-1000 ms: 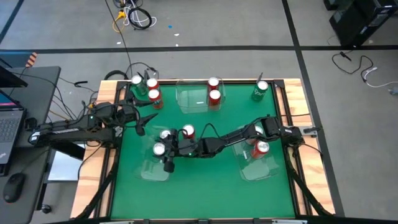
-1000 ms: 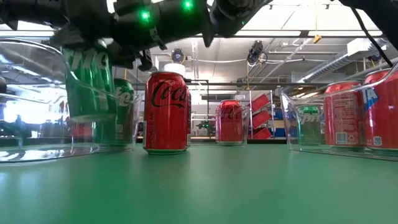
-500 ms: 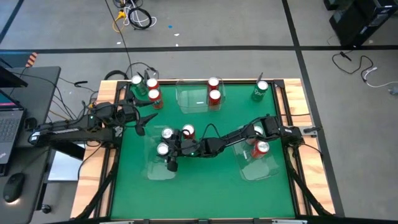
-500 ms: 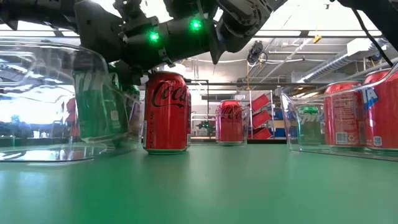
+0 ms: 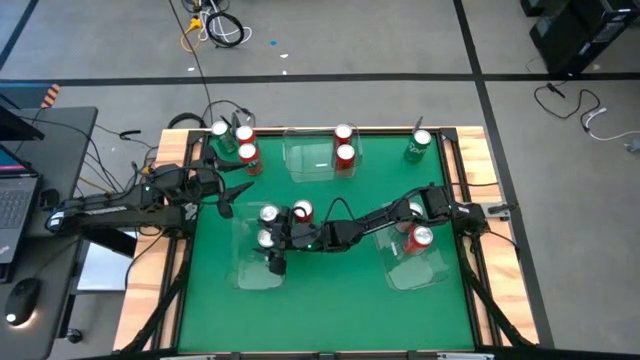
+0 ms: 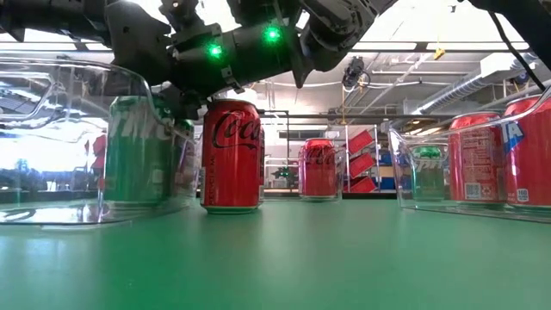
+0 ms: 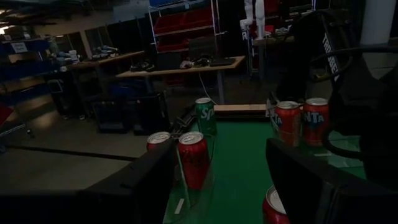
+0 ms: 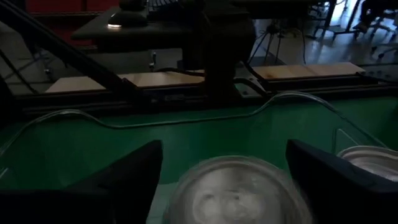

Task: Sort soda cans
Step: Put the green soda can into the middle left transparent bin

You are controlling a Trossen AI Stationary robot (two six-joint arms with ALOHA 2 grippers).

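My right gripper [image 5: 266, 240] reaches across the table over the clear left tray [image 5: 248, 272]. It is open, with a finger [image 8: 134, 177] on either side of a green soda can's silver top [image 8: 239, 190]. That can [image 6: 138, 162] stands upright on the tray floor. Beside it in the tray is a second can [image 5: 268, 213]. A red can [image 6: 231, 155] stands on the mat next to the tray. My left gripper [image 5: 230, 192] waits open at the left edge, nothing between its fingers.
The far tray [image 5: 305, 160] holds two red cans [image 5: 345, 143], and the right tray [image 5: 412, 268] holds two red cans [image 5: 420, 237]. A green can [image 5: 418, 146] stands at the far right corner. Three cans [image 5: 240, 140] cluster at the far left.
My right gripper has come down over the left tray with the green can. A second ago the can hung above the tray floor; now it stands upright on it.
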